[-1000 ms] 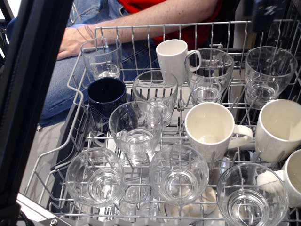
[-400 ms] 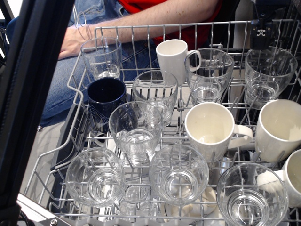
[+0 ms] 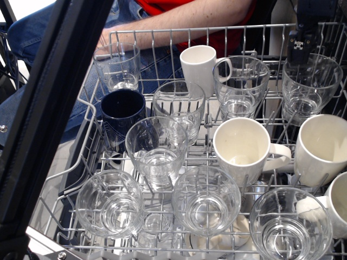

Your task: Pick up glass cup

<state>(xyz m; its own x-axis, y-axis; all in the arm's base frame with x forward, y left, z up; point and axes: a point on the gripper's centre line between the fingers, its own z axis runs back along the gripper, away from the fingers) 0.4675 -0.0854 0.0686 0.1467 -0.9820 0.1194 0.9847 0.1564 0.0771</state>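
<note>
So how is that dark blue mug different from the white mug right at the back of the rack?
The dark blue mug is navy and glossy; the white mug at the back is plain white. The white mug's handle shows on its right side, while no handle shows on the blue one. The blue mug sits nearer the rack's left wall, the white one farther back and more central. Both stand mouth up and look empty.

Single near view, steeply down onto wire rack [image 3: 87,103] (front side)

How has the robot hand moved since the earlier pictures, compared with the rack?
Yes. The hand has come down at the back right corner of the rack, and now reaches the rim of the glass cup there.
</note>
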